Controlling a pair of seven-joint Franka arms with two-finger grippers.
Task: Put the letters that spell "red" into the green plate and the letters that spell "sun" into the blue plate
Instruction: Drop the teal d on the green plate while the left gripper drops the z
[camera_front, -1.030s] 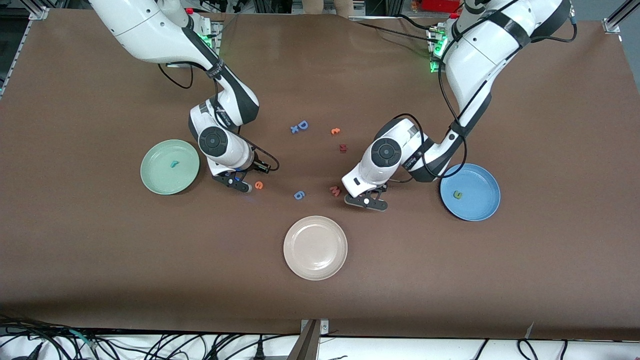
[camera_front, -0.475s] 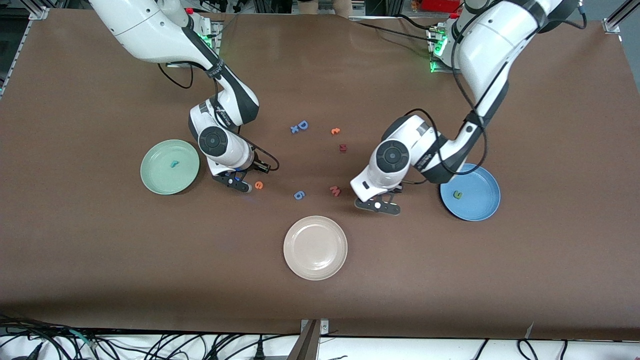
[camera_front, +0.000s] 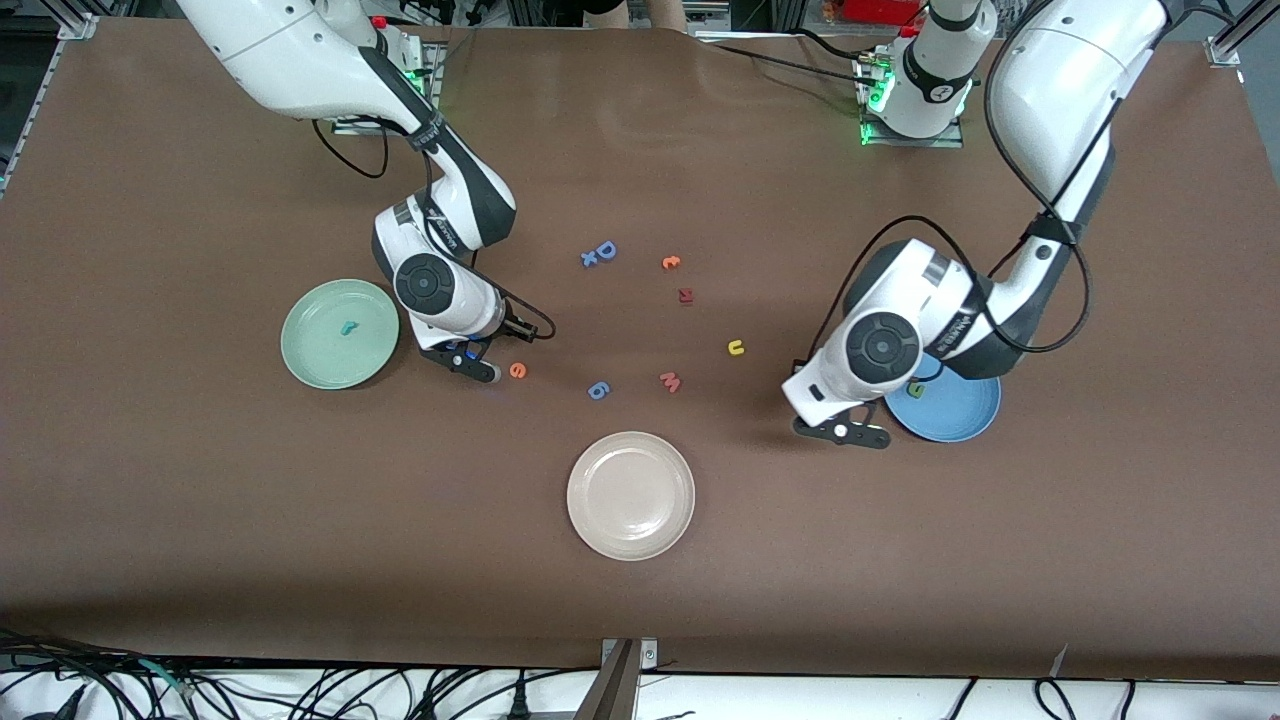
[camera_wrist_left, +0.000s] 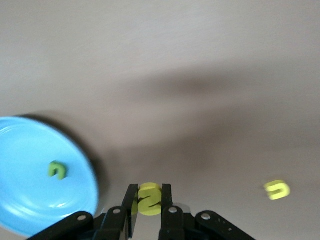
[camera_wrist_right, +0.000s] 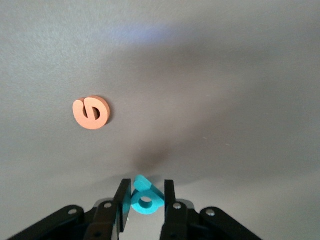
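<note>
Landmark: every place is given from the cream-white plate (camera_front: 631, 495).
Change, left arm: the left gripper (camera_front: 842, 432) has been carried away from the pink "m" (camera_front: 670, 381) toward the left arm's end of the bench (camera_front: 1100, 520); it is now held up beside the blue plate (camera_front: 965, 415).
Left fingers: closed on the yellow "s" (camera_wrist_left: 149, 199), as shown in the left wrist view.
Change, uncovered: the yellow "u" (camera_front: 736, 347), earlier screened by that arm, is now seen lying on the bench, farther from the front camera than the cream-white plate.
Right arm: the right gripper (camera_front: 470, 364) has barely shifted, toward the right arm's end from the cream-white plate, between the green plate (camera_front: 310, 365) and the orange "e" (camera_front: 517, 370).
Right fingers: closed on the teal "d" (camera_wrist_right: 145, 196).
Already placed: the teal "r" (camera_front: 348, 327) in the green plate, the olive-green "n" (camera_front: 915, 389) in the blue plate.
Meaning: two letters are judged to be on their way to their plates; "e" and "u" are left to fetch.
Hidden: much of the blue plate is covered by the left arm in the front view.
Hard to make out: neither held letter is visible in the front view; the left wrist view is smeared.
</note>
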